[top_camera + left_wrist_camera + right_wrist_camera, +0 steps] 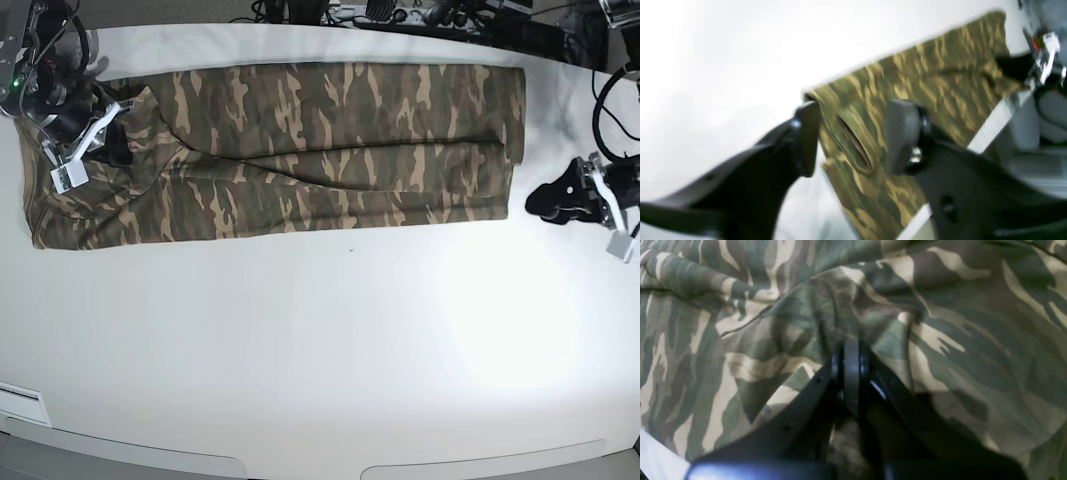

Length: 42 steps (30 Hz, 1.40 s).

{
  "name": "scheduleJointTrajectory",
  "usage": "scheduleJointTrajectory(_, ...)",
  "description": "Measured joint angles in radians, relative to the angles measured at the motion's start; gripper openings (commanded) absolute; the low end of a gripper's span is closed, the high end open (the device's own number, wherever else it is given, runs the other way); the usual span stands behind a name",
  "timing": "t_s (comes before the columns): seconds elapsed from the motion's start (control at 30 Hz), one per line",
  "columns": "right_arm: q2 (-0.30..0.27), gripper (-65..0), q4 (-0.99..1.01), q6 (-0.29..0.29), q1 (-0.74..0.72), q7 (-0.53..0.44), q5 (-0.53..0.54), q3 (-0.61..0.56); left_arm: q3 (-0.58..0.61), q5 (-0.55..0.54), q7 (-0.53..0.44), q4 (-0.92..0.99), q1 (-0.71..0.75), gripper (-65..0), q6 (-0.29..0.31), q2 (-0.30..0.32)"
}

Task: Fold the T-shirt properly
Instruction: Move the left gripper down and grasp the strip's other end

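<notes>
Surface: white table (330, 330) is filling the base view, with dark cables (400, 15) lying along its far edge.
T-shirt: the T-shirt (300, 150) is lying on the far half of the table as a long camouflage band, folded lengthwise and stretching across most of the width; creases are running along its middle.
Right gripper: the right gripper (851, 356) is sitting on the end of the T-shirt (940, 323) at the base view's left (112, 145), its two black fingers pressed tight together with cloth bunching into wrinkles at the tips. Whether a fold is actually caught between them is not showing clearly.
Left gripper: the left gripper (853, 133) is closing, its jaws half open, one finger (806, 133) just at the cloth's corner and the other over the fabric (907, 83), nothing pinched between them.
Left arm in base view: the gripper (550, 197) is sitting just beside the T-shirt's end at the view's right, over bare table.
Sleeve opening: a hemmed slit (853, 145) in the cloth is showing between the left fingers in the blurred wrist view.
</notes>
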<state>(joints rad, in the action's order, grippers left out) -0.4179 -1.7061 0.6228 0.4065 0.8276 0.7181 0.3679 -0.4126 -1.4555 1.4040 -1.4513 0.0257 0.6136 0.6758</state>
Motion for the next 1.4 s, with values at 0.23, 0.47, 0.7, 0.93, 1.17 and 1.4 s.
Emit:
scheduleJointTrajectory(0.23, 0.000, -65.0, 0.000, -0.002, -0.002, -0.002, -0.004, 0.000, 0.170, -0.003, -0.001, -0.266, 0.065, -65.0, 0.024, -0.039)
scheduleJointTrajectory(0.47, 0.000, -65.0, 0.000, -0.002, -0.003, -0.001, -0.008, 0.000, 0.362, 0.338, -0.039, -0.412, 0.066, -65.0, 0.047, -0.035)
scheduleJointTrajectory(0.7, 0.000, -65.0, 0.000, -0.002, -0.013, 0.003, -0.016, 0.000, 0.502, 0.634, -0.286, -0.347, 0.099, -65.0, -0.018, -0.028)
scheduleJointTrajectory(0.93, 0.000, -65.0, 0.000, -0.034, -0.039, 0.002, -0.094, 0.000, 0.650, 0.698, -0.542, -0.198, 0.034, -65.0, -0.004, -0.030)
scheduleJointTrajectory(1.17, 0.004, -65.0, 0.003, -0.078, -0.104, -0.022, -0.194, -0.002, 0.694, 0.725, -0.612, 0.010, -0.142, -65.0, 0.003, -0.110)
scheduleJointTrajectory(1.4, 0.005, -65.0, 0.071, -0.087, -0.195, -0.050, -0.248, -0.002, 0.694, 0.729, -0.541, 0.064, -0.224, -65.0, -0.031, -0.167)
